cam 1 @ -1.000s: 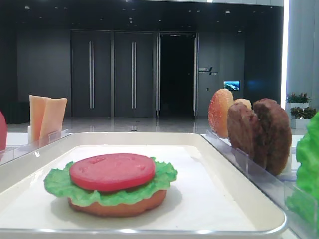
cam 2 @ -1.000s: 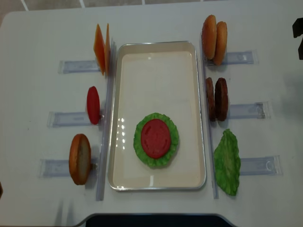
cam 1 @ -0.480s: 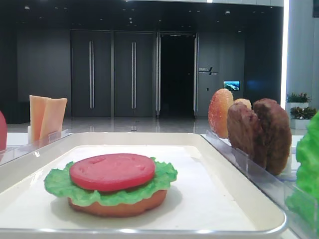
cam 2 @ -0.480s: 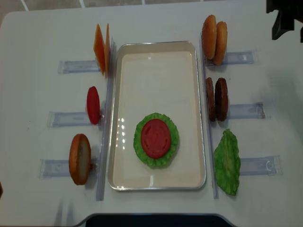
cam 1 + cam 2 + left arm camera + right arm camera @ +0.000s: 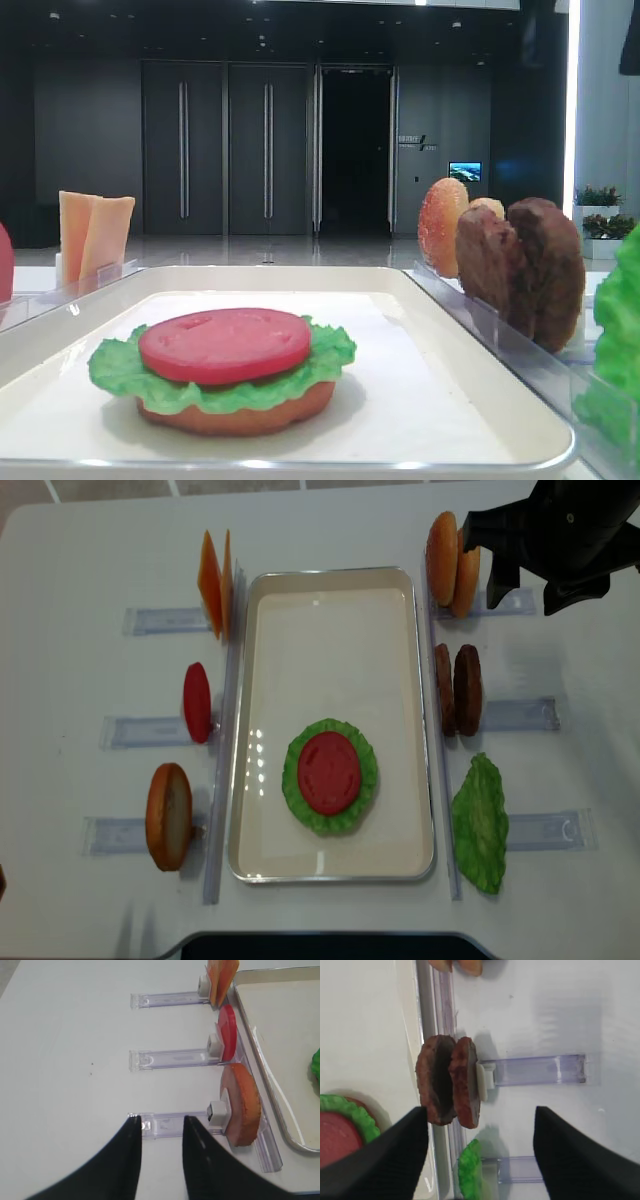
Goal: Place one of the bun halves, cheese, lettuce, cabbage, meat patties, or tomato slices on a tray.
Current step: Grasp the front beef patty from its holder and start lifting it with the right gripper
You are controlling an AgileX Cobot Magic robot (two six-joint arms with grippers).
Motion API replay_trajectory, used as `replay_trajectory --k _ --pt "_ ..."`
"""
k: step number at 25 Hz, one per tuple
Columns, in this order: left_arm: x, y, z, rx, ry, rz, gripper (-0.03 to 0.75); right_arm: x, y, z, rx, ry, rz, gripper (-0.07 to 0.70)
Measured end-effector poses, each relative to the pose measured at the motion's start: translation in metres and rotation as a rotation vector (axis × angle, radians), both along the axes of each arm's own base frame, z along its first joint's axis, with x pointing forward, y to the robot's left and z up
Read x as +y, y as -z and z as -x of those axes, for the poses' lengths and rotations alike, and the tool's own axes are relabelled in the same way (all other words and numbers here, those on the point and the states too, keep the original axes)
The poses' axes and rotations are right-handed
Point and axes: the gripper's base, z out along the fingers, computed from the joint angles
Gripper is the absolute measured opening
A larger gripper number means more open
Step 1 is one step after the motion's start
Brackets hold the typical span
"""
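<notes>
With jaws spread wide and empty, the right gripper [image 5: 525,583], at one o'clock of the two upright rough dark brown meat patties [image 5: 457,690], risks toppling both if misaligned.

One tray [image 5: 330,865]. Two meat patties [image 5: 457,689]. Four bun halves [image 5: 452,550]: two upright top right, one lower left, one under the stack. Two tomato slices [image 5: 197,702], two lettuce leaves [image 5: 480,823], two cheese slices [image 5: 215,582], six clear racks [image 5: 520,713].
</notes>
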Motion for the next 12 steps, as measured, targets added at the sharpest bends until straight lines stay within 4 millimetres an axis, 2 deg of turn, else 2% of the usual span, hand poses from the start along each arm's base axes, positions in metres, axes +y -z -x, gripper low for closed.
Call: replay_trajectory --k 8,12 --pt "0.0 0.0 0.0 0.0 0.0 0.0 0.219 0.034 0.003 0.015 0.009 -0.045 0.003 0.472" --pt "0.0 0.0 0.0 0.0 0.0 0.0 0.219 0.049 0.014 0.017 0.042 -0.053 0.019 0.472"
